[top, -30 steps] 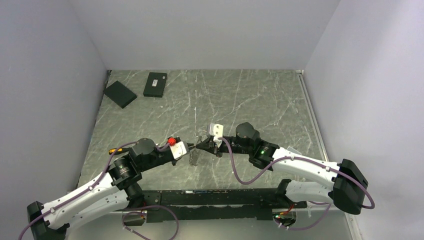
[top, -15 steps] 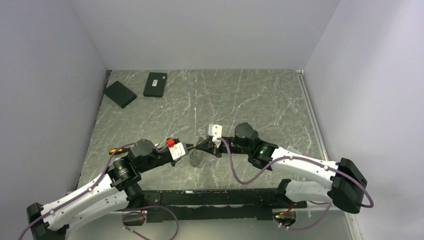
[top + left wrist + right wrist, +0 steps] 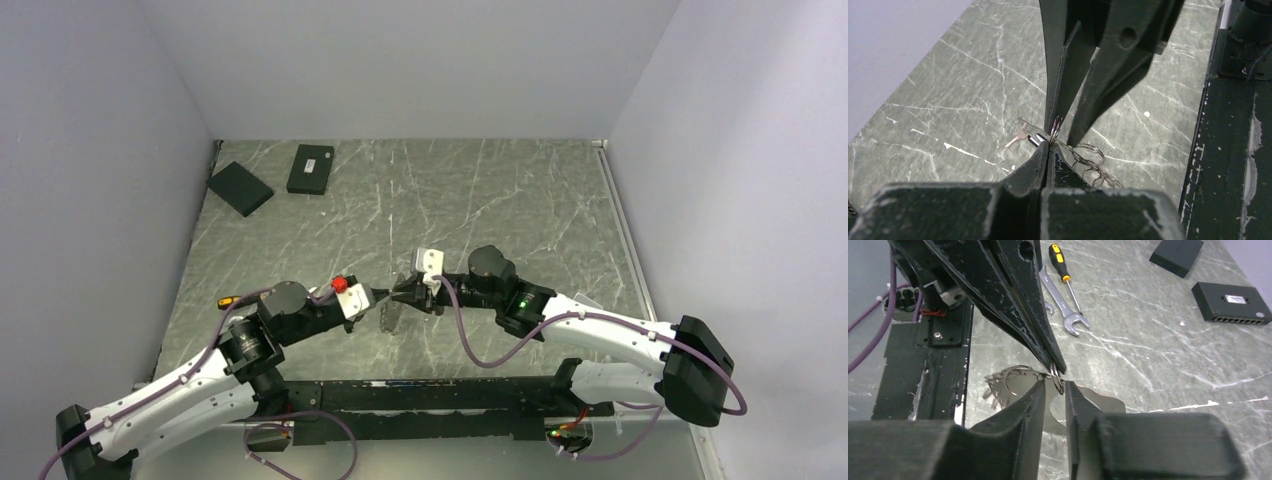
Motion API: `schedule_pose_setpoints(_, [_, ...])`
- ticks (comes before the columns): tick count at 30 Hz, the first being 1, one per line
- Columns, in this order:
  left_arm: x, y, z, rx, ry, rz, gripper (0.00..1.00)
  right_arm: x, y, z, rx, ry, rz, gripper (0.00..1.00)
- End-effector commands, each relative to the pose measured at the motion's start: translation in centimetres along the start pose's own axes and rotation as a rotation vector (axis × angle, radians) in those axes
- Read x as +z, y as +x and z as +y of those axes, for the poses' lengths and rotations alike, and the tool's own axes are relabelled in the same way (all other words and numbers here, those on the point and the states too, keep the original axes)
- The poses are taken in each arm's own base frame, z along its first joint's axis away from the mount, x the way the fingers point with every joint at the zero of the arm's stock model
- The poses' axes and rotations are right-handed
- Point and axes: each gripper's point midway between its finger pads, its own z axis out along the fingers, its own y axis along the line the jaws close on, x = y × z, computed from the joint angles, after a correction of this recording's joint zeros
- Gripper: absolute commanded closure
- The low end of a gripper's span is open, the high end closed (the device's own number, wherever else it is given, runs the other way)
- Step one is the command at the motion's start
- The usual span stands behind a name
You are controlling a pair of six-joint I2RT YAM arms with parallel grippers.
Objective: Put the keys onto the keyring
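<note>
Keyring (image 3: 1018, 367), near front edge of table (image 3: 520, 200): L gripper (image 3: 1059, 367) pinches its wire, R gripper (image 3: 1054, 390) slightly open (keys (image 3: 993, 389) dangling). Threading step; next needs fine alignment.

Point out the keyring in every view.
Top external: keyring at picture centre.
Left wrist: keyring just right of centre, slightly low.
Right wrist: keyring just left of centre.
Shared landmark: black base rail, bottom in top external; right edge in left wrist; left side in right wrist.
</note>
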Motion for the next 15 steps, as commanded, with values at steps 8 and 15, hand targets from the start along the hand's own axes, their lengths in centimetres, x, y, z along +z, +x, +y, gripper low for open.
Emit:
schedule_pose_setpoints(8, [0.1,-2.9,0.8,-0.015,-0.051,-0.168,1.00,-2.0,-4.1,-3.8,0.085,0.272,-0.115,0.48])
schedule_pose_setpoints(15, [-2.1,-2.7,1.4,0.073,-0.052,-0.033,1.00,-5.7,-2.3,-10.4,0.310,0.668,-0.093,0.35])
